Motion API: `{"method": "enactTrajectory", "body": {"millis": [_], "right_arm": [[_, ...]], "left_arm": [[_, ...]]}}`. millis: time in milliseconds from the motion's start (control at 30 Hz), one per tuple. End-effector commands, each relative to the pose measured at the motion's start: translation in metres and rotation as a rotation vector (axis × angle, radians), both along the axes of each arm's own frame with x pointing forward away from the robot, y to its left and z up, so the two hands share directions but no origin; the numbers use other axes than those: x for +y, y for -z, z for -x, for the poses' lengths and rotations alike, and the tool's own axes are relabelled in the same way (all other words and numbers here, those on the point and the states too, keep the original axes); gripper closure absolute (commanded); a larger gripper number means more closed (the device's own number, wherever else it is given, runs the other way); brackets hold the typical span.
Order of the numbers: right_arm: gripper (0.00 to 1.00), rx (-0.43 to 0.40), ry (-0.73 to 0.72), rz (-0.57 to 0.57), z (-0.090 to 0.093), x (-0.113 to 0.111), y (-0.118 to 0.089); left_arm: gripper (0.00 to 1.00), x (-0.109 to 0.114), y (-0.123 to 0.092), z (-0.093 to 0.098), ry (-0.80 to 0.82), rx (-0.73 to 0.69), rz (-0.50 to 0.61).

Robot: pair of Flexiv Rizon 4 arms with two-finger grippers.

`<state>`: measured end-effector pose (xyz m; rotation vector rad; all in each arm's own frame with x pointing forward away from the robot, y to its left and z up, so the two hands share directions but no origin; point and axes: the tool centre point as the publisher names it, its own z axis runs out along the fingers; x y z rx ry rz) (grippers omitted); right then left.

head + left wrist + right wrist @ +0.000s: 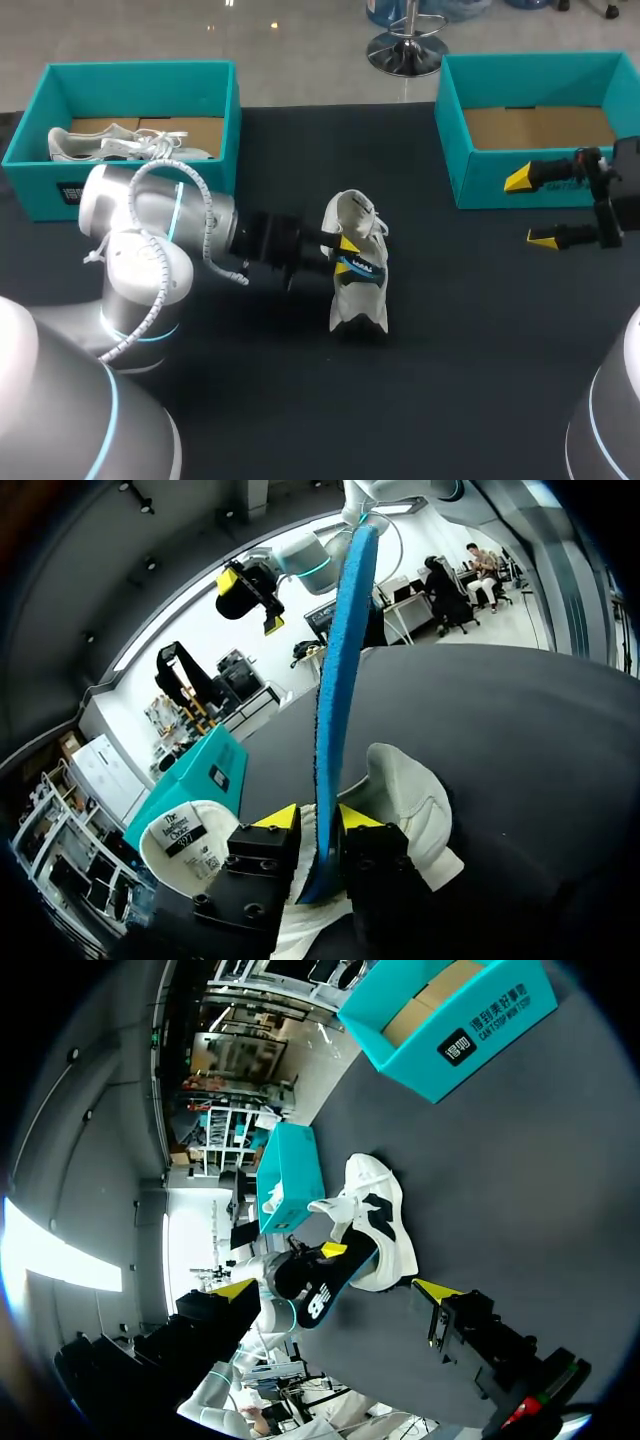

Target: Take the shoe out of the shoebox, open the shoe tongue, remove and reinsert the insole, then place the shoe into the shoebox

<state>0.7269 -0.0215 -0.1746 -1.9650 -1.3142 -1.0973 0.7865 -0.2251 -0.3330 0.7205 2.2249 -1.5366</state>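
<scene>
Clenching the insole [338, 680], left jaws hide its lower end; right jaws gape.

Open table [450, 320] lies between the shoe [357, 262] and the right shoebox [480, 180].

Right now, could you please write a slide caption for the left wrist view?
Left gripper shut on the blue insole, the white shoe close beside it on the dark table.

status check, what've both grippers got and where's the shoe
Left gripper shut on blue insole, at the shoe mid-table. Right gripper open, beside right shoebox. Second shoe in left shoebox.
</scene>
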Motion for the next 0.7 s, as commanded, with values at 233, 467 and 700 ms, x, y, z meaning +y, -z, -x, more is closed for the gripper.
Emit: {"method": "enactTrajectory", "body": {"millis": [233, 467, 700], "right_arm": [[0.0, 0.002, 0.003, 0.004, 0.001, 0.001, 0.0], [0.0, 0.002, 0.003, 0.004, 0.001, 0.001, 0.0], [0.0, 0.002, 0.003, 0.004, 0.001, 0.001, 0.0]], "left_arm": [[0.78, 0.006, -0.016, 0.019, 0.009, -0.027, 0.021], [1.0, 0.002, -0.004, 0.018, 0.02, -0.042, -0.04], [1.0, -0.01, 0.005, 0.005, 0.023, -0.095, -0.098]]}}
